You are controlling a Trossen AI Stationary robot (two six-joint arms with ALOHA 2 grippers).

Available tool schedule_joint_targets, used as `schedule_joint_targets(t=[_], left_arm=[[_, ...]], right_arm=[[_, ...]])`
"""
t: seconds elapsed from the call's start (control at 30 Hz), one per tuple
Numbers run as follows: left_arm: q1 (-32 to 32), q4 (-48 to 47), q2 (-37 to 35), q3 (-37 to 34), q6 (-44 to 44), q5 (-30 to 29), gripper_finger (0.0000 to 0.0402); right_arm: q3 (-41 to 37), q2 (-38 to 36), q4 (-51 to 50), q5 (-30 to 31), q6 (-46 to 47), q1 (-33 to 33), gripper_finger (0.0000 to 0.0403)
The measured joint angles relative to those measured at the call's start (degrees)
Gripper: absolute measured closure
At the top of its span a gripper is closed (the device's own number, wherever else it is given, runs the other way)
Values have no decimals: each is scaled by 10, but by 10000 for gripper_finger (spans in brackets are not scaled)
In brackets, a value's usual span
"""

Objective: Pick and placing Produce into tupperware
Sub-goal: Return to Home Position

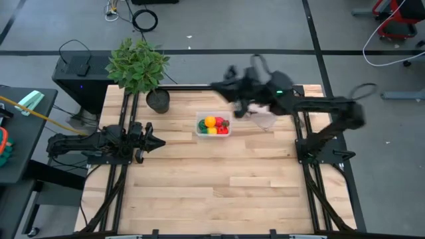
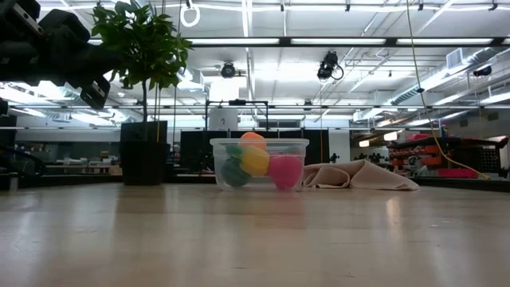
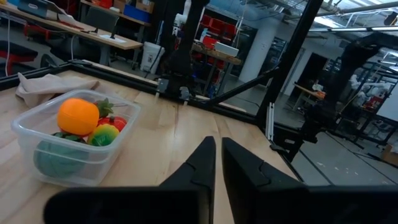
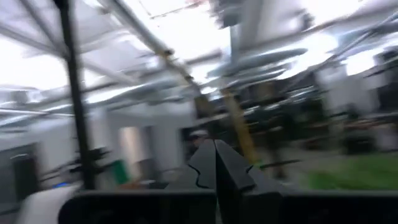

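Note:
The clear tupperware (image 1: 213, 125) stands on the wooden table, a little beyond its middle. In it lies the produce: an orange piece (image 3: 78, 115) on top, with red (image 3: 115, 122), yellow (image 3: 104, 134) and green (image 3: 56, 158) pieces beneath it. The low view shows them through the box wall (image 2: 259, 163). My left gripper (image 1: 158, 142) rests level near the table's left edge. It points past the near side of the box from well short of it, its fingers (image 3: 217, 163) shut on nothing. My right gripper (image 1: 219, 86) is raised high over the far edge, blurred and tipped upward, shut (image 4: 215, 163) and empty.
A potted plant (image 1: 139, 66) stands at the far left corner. A beige cloth (image 1: 265, 119) lies crumpled to the right of the box, under the raised right arm. Bare wood (image 1: 219, 186) fills the near half of the table.

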Motion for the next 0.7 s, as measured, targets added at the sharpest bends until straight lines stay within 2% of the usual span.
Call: schedule_joint_targets(t=[0.13,0.37,0.53,0.7], left_arm=[[0,0,0,0,0,0,373],[0,2,0,0,0,0,368],[0,2,0,0,0,0,361],[0,2,0,0,0,0,367]], right_arm=[[-167,-141,-4,71,-8,-33,403],[-419,-376,-4,124,33,-26,403],[-527,-515,-33,148,59,-6,403],[-577,-618,-110,187,49,6,403]])
